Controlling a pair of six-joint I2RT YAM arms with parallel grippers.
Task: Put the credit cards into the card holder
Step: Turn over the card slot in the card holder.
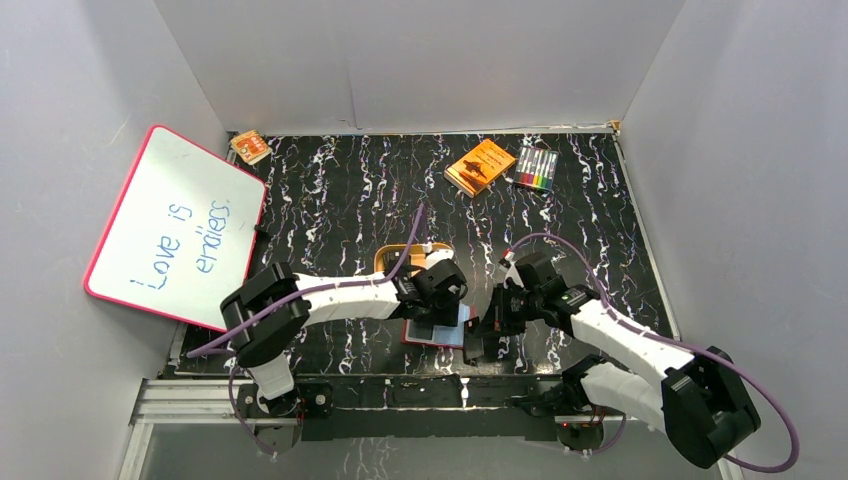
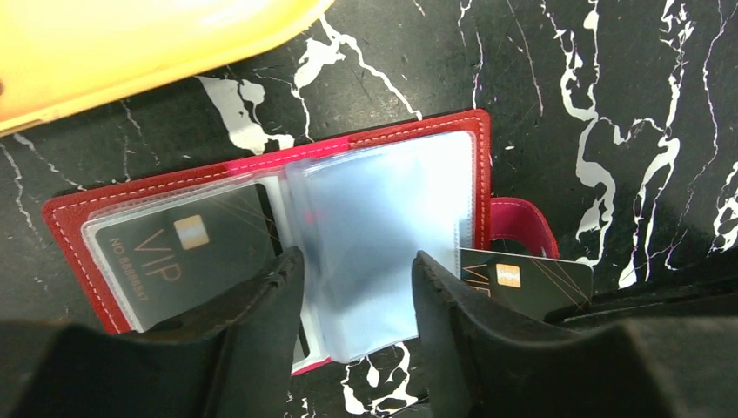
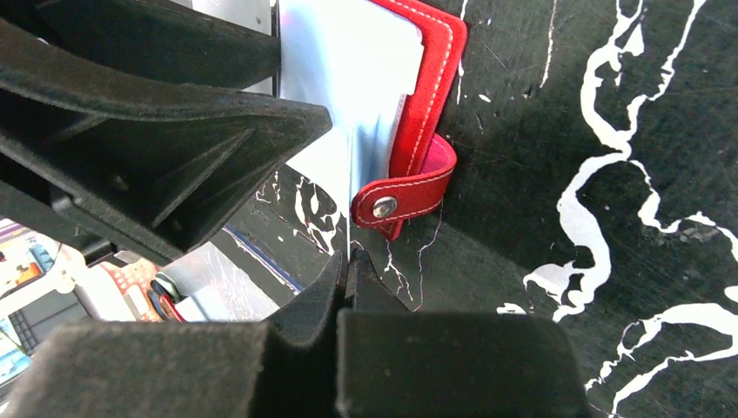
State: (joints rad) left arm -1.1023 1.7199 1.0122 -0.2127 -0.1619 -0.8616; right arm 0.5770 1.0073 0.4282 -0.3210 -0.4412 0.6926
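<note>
Left gripper (image 2: 358, 259) jaws stand apart over the open card holder (image 2: 418, 131); one VIP credit card (image 2: 174, 252) is pocketed. Right gripper (image 3: 346, 261) pinches the second card (image 2: 522, 280), not yet inserted.

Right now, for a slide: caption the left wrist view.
Open left gripper above the red card holder; one card pocketed, second card beside it.

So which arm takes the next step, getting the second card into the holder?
Right. The right end effector is shut on the loose card right beside the card holder, by the empty sleeves. The left end effector hangs open over those sleeves, holding nothing; it could probably steady them.
</note>
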